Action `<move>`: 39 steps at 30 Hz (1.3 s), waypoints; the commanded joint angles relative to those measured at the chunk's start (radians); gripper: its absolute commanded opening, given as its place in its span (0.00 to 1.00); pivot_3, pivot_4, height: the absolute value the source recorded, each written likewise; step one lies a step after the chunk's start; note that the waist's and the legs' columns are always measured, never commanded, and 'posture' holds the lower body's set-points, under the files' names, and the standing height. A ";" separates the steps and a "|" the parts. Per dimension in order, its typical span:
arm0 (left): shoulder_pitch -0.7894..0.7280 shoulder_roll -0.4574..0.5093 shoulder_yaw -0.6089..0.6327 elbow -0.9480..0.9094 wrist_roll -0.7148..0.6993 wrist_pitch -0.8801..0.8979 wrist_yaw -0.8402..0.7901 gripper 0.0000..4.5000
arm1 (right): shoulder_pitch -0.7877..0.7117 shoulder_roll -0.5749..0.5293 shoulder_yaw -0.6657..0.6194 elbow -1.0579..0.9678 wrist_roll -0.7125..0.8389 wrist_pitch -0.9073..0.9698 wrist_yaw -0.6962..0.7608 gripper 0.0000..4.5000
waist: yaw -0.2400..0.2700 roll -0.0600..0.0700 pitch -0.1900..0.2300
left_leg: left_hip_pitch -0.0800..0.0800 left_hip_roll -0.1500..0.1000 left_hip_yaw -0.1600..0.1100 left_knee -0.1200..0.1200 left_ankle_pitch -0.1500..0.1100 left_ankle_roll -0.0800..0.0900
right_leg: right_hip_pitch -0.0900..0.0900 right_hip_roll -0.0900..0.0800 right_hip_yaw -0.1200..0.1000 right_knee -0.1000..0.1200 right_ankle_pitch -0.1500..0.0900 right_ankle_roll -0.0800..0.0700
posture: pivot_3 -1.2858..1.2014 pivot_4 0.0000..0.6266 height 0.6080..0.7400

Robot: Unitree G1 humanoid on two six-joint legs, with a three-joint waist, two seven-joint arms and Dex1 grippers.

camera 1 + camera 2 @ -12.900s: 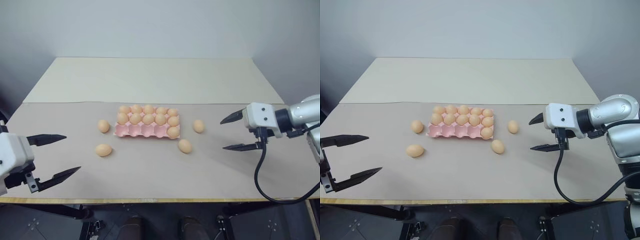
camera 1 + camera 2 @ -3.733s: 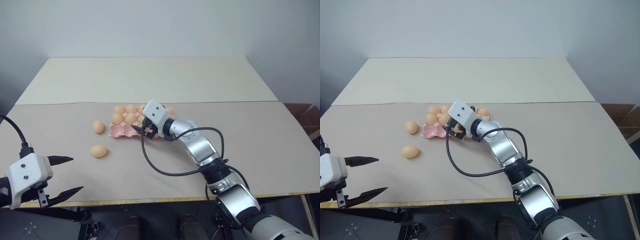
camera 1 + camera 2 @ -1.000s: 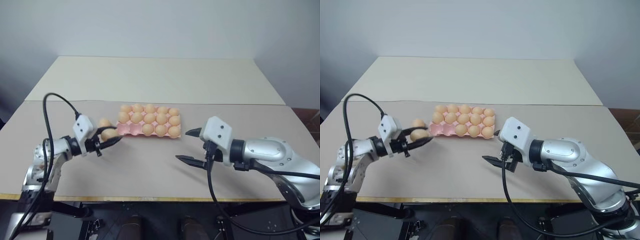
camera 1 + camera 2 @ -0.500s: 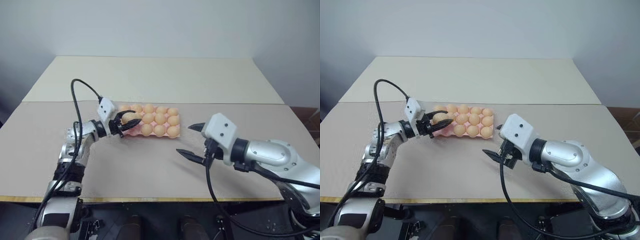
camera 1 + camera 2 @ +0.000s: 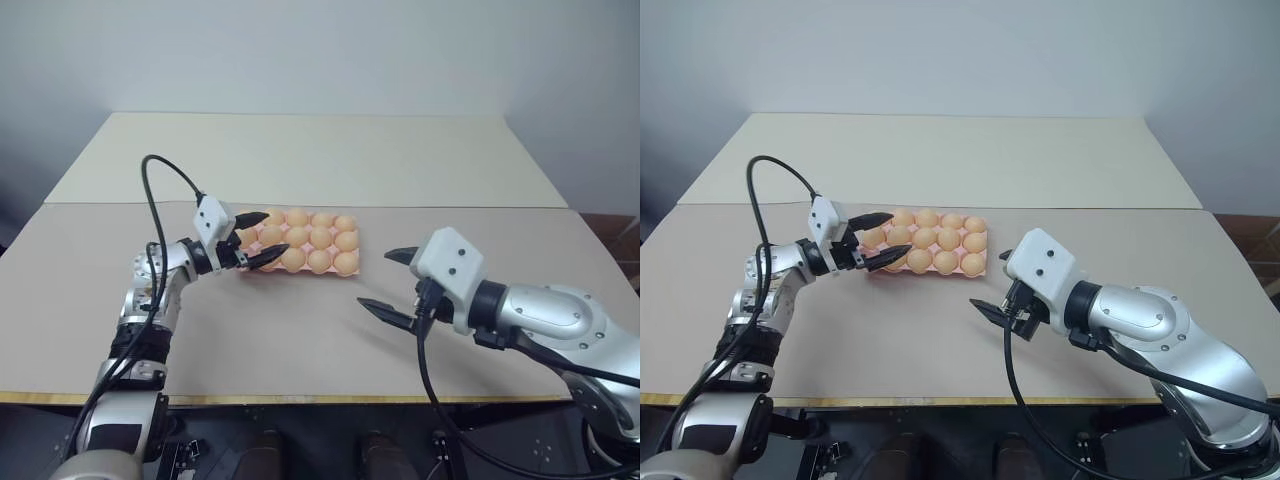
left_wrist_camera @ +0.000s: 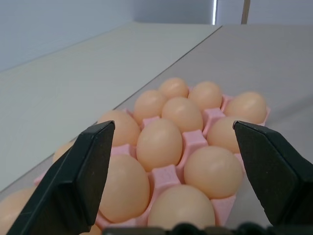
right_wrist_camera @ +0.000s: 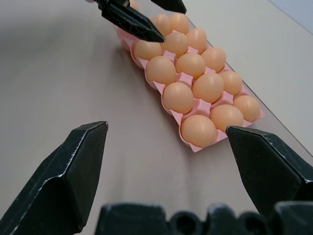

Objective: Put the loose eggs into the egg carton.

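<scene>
The left gripper (image 5: 262, 236) hung over the carton's (image 5: 352, 269) left end, jaws spread and empty. Eggs (image 5: 319, 259) filled all but one of its cups. The right gripper (image 5: 393, 282), jaws wide and empty, hovered over bare worktop (image 5: 300, 330) at lower right.

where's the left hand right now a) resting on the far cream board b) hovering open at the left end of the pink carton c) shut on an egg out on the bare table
b: the left hand has its fingers spread over the left end of the egg carton, with nothing between them.
</scene>
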 commanded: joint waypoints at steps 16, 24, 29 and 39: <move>0.744 0.395 0.491 -0.679 -0.072 0.256 0.032 0.94 | -0.058 -0.061 0.017 0.122 0.015 -0.230 0.241 1.00 | 0.009 0.000 0.000 | 0.003 0.003 0.000 -0.002 0.000 0.000 | 0.003 -0.001 -0.001 -0.003 0.000 0.000 | 0.52 0.24 1.00; 0.789 0.330 0.525 -0.786 -0.077 0.369 0.176 0.97 | -0.087 -0.057 0.082 0.188 -0.028 -0.296 0.289 1.00 | 0.007 0.000 0.000 | 0.003 0.002 0.001 -0.002 0.000 0.000 | 0.002 -0.001 0.000 -0.004 0.000 0.000 | 0.52 0.24 1.00; 0.656 0.261 0.409 -0.724 0.015 0.450 0.384 0.97 | -0.090 -0.057 0.088 0.193 -0.039 -0.287 0.284 1.00 | 0.014 -0.001 0.000 | 0.003 0.001 0.000 -0.001 0.000 0.000 | 0.003 -0.001 -0.001 -0.002 0.000 0.000 | 0.52 0.24 1.00; 0.360 0.117 0.226 -0.426 0.065 0.397 0.492 0.97 | -0.068 -0.072 0.050 0.141 -0.031 -0.227 0.236 1.00 | 0.017 -0.002 -0.001 | 0.001 0.001 0.000 -0.001 0.000 0.000 | 0.000 -0.001 0.000 -0.001 0.000 0.000 | 0.52 0.24 1.00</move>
